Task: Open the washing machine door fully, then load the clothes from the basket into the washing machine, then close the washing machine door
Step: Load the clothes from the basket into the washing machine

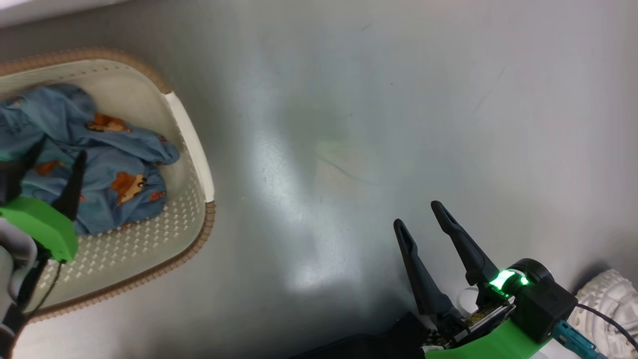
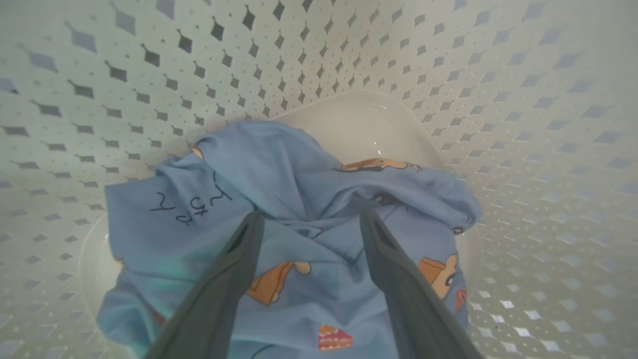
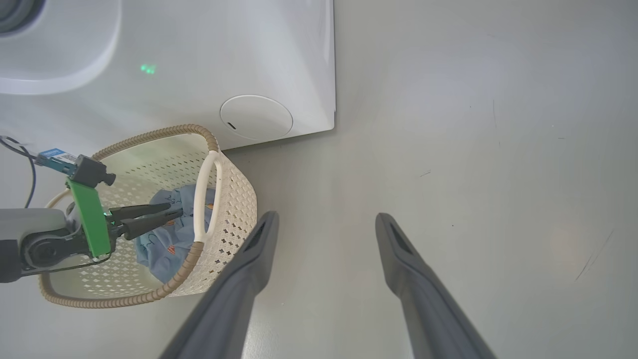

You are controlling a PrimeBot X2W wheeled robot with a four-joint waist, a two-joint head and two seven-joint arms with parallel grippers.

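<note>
The left end effector (image 2: 309, 219) hangs inside the basket (image 2: 448, 75) with its two dark fingers (image 2: 239, 264) spread apart, holding nothing. Their tips sit right over the clothes (image 2: 299, 169), and I cannot tell whether they touch the fabric. The right end effector (image 1: 417, 215) is also spread wide and empty, over bare grey floor (image 1: 398, 99), well apart from the basket. The basket stands on the floor just beside the washing machine (image 3: 199, 50), below its round white flap (image 3: 256, 117) (near the cabinet's lower corner). One white handle (image 3: 200, 199) arcs along the rim next to the left fingers. The clothes lie crumpled on the basket's bottom: light-blue cloth with orange-brown cartoon figures and some dark scribbled lettering.
</note>
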